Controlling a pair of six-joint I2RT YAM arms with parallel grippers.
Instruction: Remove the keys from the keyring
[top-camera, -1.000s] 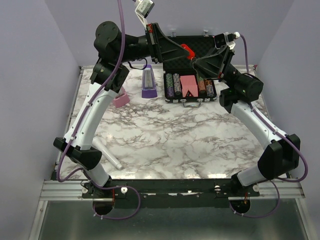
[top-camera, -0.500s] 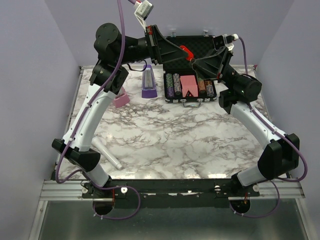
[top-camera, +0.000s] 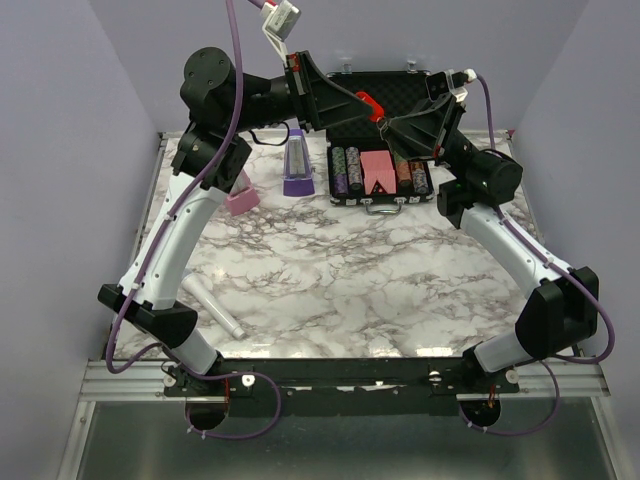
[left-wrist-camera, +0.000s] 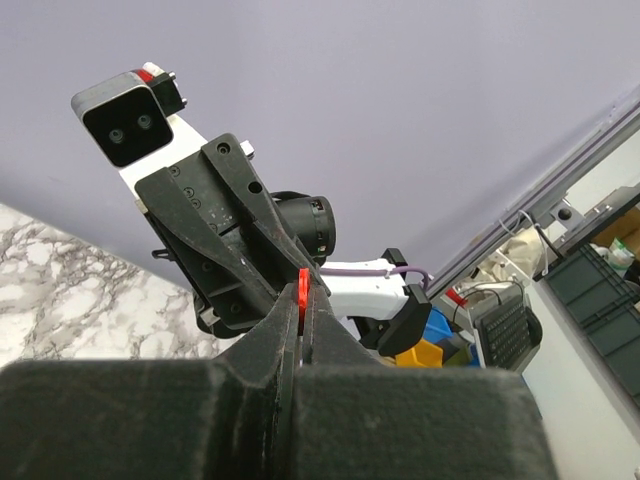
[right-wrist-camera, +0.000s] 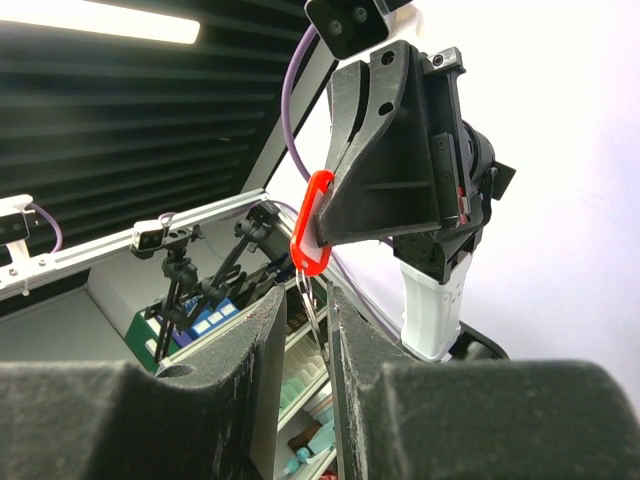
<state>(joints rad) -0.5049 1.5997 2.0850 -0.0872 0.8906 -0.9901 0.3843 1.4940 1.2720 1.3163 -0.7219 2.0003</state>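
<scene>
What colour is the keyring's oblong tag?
The oblong plastic keyring tag is bright red, clearest in the right wrist view.

This is a robotics lab with a test cell set up in it. Plain lavender walls (top-camera: 60, 200) box in a marble-patterned table (top-camera: 330, 290). The left arm (top-camera: 175, 240) and right arm (top-camera: 510, 250) are bolted to an aluminium rail (top-camera: 120, 380) at its near edge, trailing purple cables (top-camera: 238, 90). Beyond the cell, shelves hold blue storage bins (right-wrist-camera: 205, 318) under a ceiling strip light (right-wrist-camera: 100, 20).
</scene>
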